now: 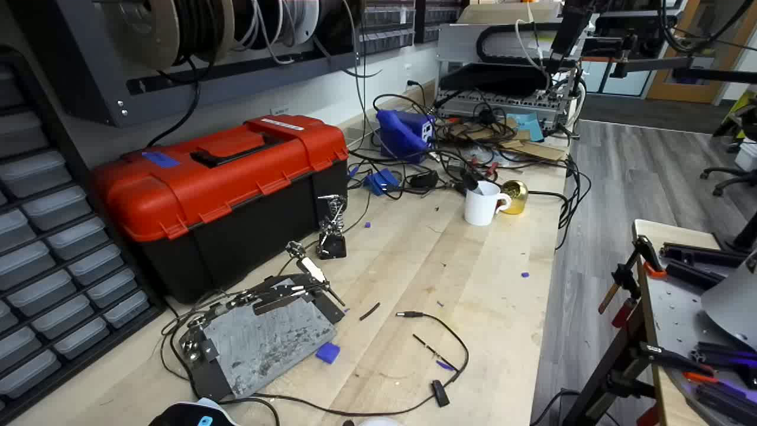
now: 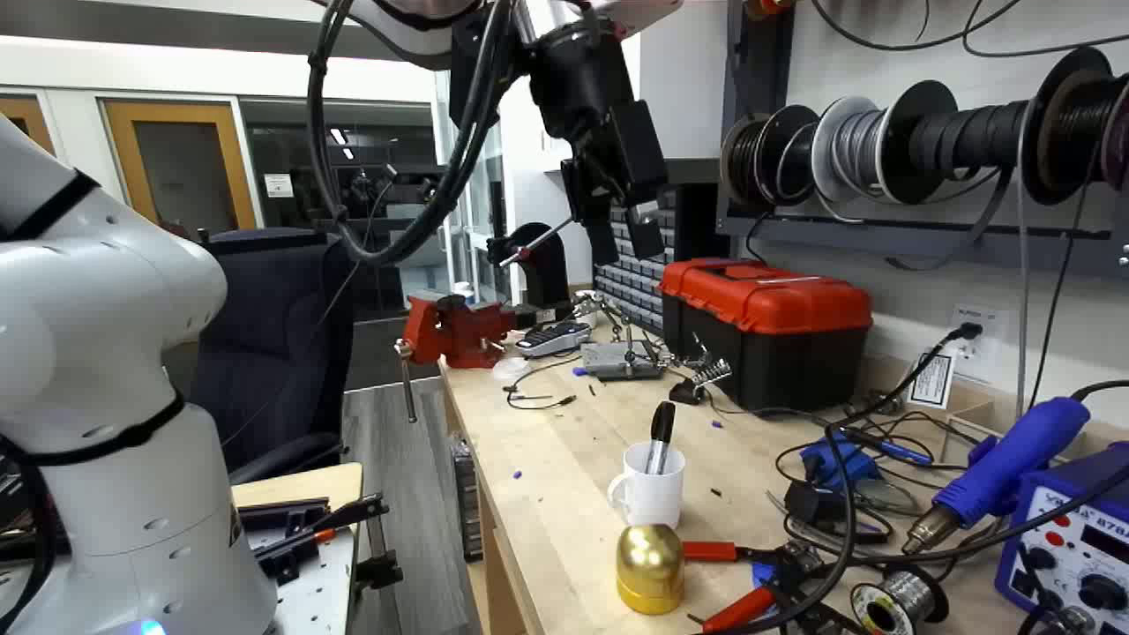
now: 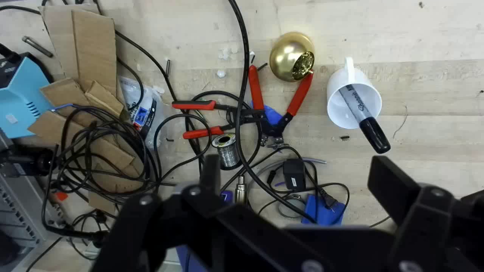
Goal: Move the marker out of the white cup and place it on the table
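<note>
Sharpie marker [image 3: 363, 118]: wrist view, inside the white mug [image 3: 338, 78], tilted, black cap [image 3: 374, 135] jutting past the rim at 5 o'clock.
Gripper [image 3: 297, 172]: fingers wide apart, lower half of that view.
Brass-wool holder [image 3: 285, 53]: gold, mug's 10 o'clock, near it.
Solder spool [image 3: 229, 155]: mug's 8 o'clock.
Workbench [image 2: 564, 441]: in an exterior view, mug upright on it, marker standing in mug, leaning slightly to 1 o'clock; gripper well above, mug's 12 o'clock, fingers parted.
Bench vise [image 2: 459, 331]: red, same view, mug's 10 o'clock; red-lidded toolbox [image 2: 766, 295] at 1.
Barrel plug [image 1: 410, 314]: in an exterior view, on the bench, mug's 7 o'clock; toolbox at 9, cap poking out toward 11.
</note>
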You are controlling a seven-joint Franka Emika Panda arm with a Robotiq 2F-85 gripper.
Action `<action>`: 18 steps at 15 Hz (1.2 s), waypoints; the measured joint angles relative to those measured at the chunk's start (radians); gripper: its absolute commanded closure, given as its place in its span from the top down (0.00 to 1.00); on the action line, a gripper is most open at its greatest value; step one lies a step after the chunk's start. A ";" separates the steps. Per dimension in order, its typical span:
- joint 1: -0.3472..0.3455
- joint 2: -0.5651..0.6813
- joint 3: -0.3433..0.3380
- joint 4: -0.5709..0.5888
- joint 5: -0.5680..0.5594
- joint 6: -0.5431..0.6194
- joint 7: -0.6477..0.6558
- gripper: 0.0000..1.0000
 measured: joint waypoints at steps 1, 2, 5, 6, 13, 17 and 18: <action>0.000 0.000 0.000 0.000 0.000 0.000 0.000 1.00; 0.000 0.000 0.000 0.000 0.000 0.000 0.000 1.00; 0.000 0.000 0.000 0.000 0.000 0.000 0.000 1.00; 0.000 0.000 0.000 0.000 0.000 0.000 0.000 1.00; 0.001 0.001 0.000 0.000 0.000 0.000 0.000 1.00; 0.026 0.033 0.004 0.023 0.002 0.006 -0.028 1.00; 0.040 0.052 0.004 0.036 0.003 0.009 -0.041 1.00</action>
